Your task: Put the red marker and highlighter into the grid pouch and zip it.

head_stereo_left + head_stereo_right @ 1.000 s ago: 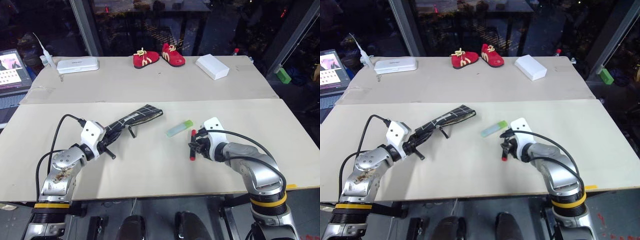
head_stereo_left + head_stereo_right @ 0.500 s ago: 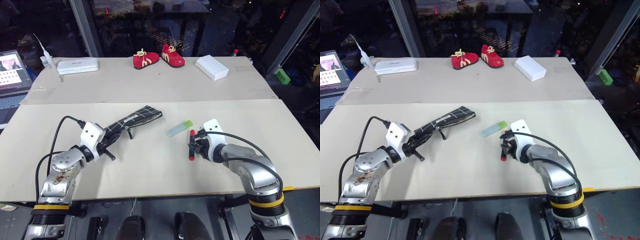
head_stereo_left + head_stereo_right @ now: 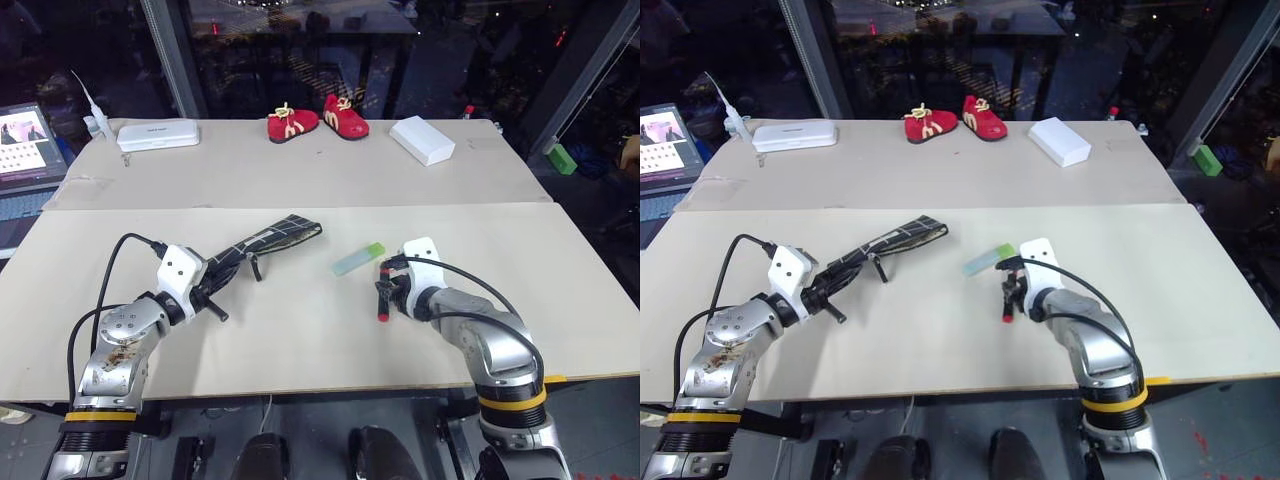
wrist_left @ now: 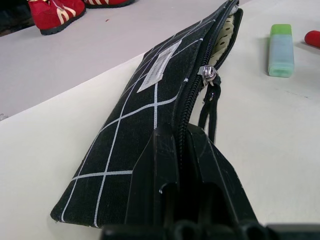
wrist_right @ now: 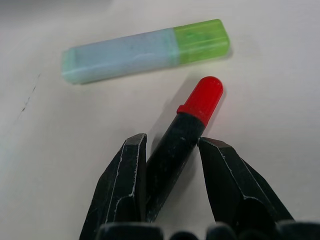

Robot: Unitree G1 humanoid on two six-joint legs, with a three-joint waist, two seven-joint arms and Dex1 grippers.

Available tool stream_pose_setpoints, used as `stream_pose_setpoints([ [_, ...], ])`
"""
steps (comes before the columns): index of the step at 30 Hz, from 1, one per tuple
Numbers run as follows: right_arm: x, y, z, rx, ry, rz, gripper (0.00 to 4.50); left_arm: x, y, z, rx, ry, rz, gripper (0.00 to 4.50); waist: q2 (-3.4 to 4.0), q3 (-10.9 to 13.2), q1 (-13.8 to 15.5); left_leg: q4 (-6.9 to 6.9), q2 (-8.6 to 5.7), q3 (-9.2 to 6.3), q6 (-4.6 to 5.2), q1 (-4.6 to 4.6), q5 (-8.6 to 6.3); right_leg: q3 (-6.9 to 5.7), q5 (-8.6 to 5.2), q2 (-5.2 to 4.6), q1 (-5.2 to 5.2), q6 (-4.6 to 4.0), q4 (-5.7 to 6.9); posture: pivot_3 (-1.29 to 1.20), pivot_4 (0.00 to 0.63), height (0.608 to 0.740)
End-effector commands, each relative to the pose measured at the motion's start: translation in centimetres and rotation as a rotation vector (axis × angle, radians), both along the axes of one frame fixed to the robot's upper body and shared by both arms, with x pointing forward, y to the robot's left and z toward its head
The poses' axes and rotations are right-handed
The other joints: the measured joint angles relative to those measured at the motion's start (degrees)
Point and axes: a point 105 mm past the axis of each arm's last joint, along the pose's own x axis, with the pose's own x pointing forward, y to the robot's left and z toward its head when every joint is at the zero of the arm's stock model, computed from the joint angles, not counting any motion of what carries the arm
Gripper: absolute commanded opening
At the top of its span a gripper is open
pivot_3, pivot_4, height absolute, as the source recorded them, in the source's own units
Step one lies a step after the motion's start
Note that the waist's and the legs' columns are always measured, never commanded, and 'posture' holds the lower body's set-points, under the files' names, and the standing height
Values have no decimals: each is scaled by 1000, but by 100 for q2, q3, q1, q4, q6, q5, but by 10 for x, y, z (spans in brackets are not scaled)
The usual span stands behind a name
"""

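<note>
On the counter [image 3: 300, 340] lie one flat black fabric pouch with white grid lines [image 3: 262, 243], one stubby pale blue-green highlighter with a green cap [image 3: 358, 259] and one slim red-and-black marker [image 3: 382, 292]. Farther back sit two small red shoes [image 3: 318, 118] (a pair), one white box [image 3: 422, 139] and one flat white case [image 3: 157, 135].

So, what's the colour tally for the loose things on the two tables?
Red: 3, two shoes and the red marker
Green: 1, highlighter
Black: 1, grid pouch
White: 2, flat case, box
Total: 7
</note>
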Motion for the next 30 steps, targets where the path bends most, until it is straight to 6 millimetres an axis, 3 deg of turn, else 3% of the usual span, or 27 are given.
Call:
stream_pose_setpoints([
  [1,-6,-4,-15,-30,76,-19,2596,2,1,13,3,-43,-1,0,0,0,0,0,0,0,0,-3,0,0,0,0,-3,0,0,0,150,740],
  [6,-7,-1,-17,-22,101,-3,4271,2,3,13,3,-44,4,0,1,1,2,-1,0,-2,0,-10,0,-2,0,-3,-7,0,-1,0,150,740],
  [13,-3,-4,-15,-36,85,-10,4271,1,4,14,4,-49,11,0,1,1,1,-1,0,-2,0,-9,0,-3,0,-2,-6,0,-4,0,150,740],
  [16,-1,-6,-14,-43,68,-12,3541,1,5,15,6,-51,14,0,1,1,1,-1,-1,-2,1,-10,0,-2,0,-3,-6,0,-4,0,150,740],
  [25,6,-16,-9,-61,47,-13,540,0,6,17,9,-58,19,0,1,1,-8,-3,0,-2,2,-15,-1,-2,0,-1,-12,0,-7,0,150,740],
  [30,14,-43,2,-144,10,-35,494,-1,6,18,8,-61,14,0,3,3,5,-3,0,-2,2,-13,-1,-1,0,-5,-10,0,-8,0,150,740],
])
